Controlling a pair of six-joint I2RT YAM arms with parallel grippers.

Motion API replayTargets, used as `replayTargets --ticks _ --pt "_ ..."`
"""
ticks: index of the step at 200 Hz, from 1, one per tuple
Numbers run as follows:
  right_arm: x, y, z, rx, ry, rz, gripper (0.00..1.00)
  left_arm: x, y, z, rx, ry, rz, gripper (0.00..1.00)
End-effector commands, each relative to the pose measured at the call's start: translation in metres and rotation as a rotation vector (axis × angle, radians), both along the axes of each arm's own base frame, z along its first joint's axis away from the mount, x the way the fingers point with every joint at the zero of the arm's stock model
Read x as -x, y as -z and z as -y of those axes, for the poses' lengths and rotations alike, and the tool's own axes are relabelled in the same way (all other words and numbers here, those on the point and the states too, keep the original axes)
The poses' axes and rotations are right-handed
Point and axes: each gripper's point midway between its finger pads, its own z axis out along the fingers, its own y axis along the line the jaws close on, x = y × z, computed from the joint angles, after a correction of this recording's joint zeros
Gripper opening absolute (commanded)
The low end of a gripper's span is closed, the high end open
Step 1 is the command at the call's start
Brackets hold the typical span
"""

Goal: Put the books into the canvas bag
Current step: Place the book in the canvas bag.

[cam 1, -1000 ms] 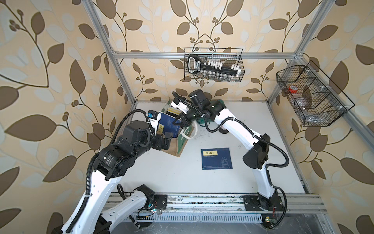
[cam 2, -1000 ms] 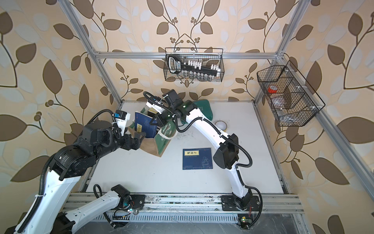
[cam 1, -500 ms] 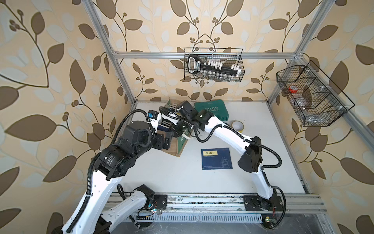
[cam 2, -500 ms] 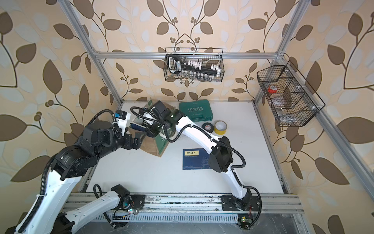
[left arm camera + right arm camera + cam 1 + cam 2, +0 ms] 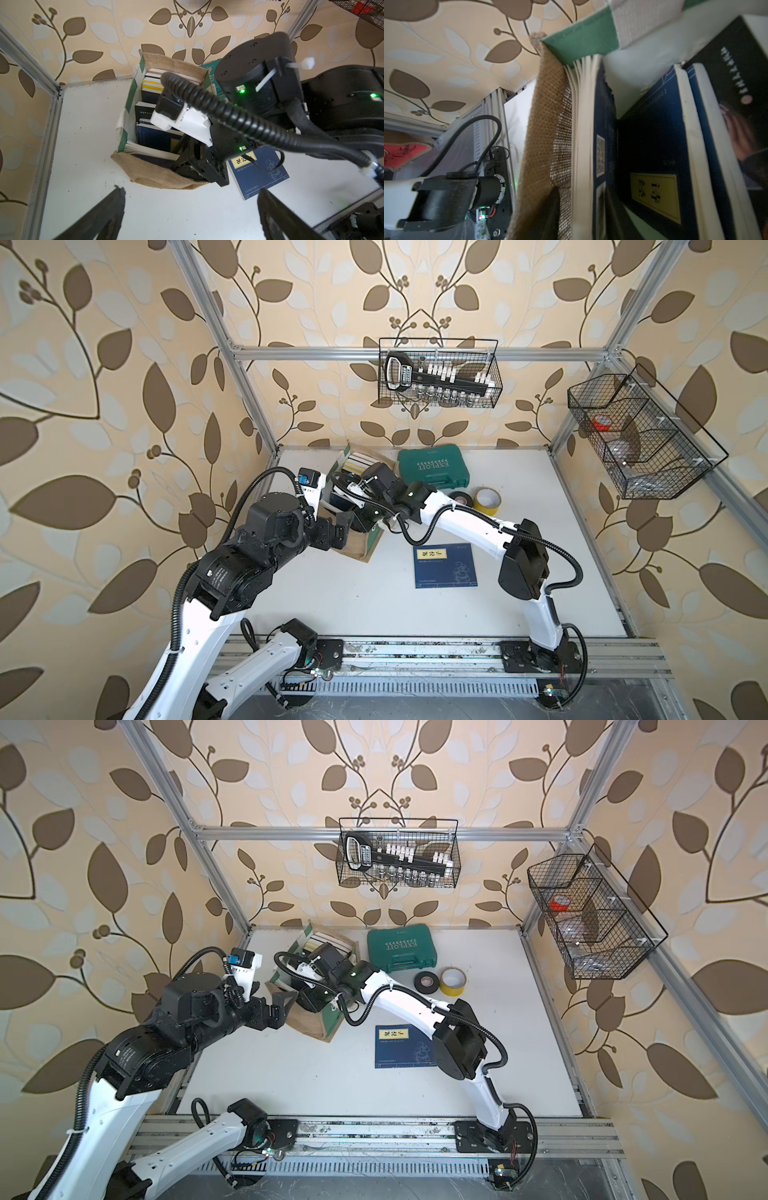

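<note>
Right gripper [image 5: 185, 153] sits inside the boxy tan burlap canvas bag [image 5: 158, 178], among upright paperback books [image 5: 153, 137]; its grip cannot be told. Left gripper [image 5: 284, 1009], released wide, hovers beside the bag. One navy book [image 5: 445, 566] lies on the white counter [image 5: 332, 605]

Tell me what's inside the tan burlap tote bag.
Thin paperback books stand on edge, navy, black and yellow-edged, with the right gripper reaching in among them. The bottom of the bag is hidden.

On my white table [image 5: 332, 605] I see the canvas bag [image 5: 360, 546] standing near the back, a green case [image 5: 432, 468] beside it, a black tape roll [image 5: 459, 498] and a yellow tape roll [image 5: 488, 498] side by side, and one navy book [image 5: 445, 566] lying flat mid-table.
</note>
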Motion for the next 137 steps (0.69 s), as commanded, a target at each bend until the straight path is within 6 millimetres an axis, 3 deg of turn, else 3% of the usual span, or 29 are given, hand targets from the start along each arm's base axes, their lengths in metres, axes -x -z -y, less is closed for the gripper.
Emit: replayTargets --ticks 1,46,110,125,137 --pt "0.02 -0.008 -0.003 -0.021 -0.042 -0.054 0.46 -0.003 -0.003 -0.004 0.013 -0.029 0.016 0.99" --pt "-0.002 -0.037 0.007 -0.075 -0.003 -0.022 0.56 -0.001 0.001 0.0 0.028 -0.014 -0.004 0.99" --pt "-0.039 -0.075 0.057 -0.129 0.095 0.031 0.68 0.001 0.012 0.005 0.031 0.008 -0.05 0.99" --pt "-0.043 -0.084 0.069 -0.139 0.119 0.048 0.71 0.004 0.015 0.013 0.047 0.051 -0.068 0.99" --pt "-0.046 -0.09 0.084 -0.143 0.154 0.065 0.76 0.012 0.02 0.033 0.082 0.165 -0.098 0.99"
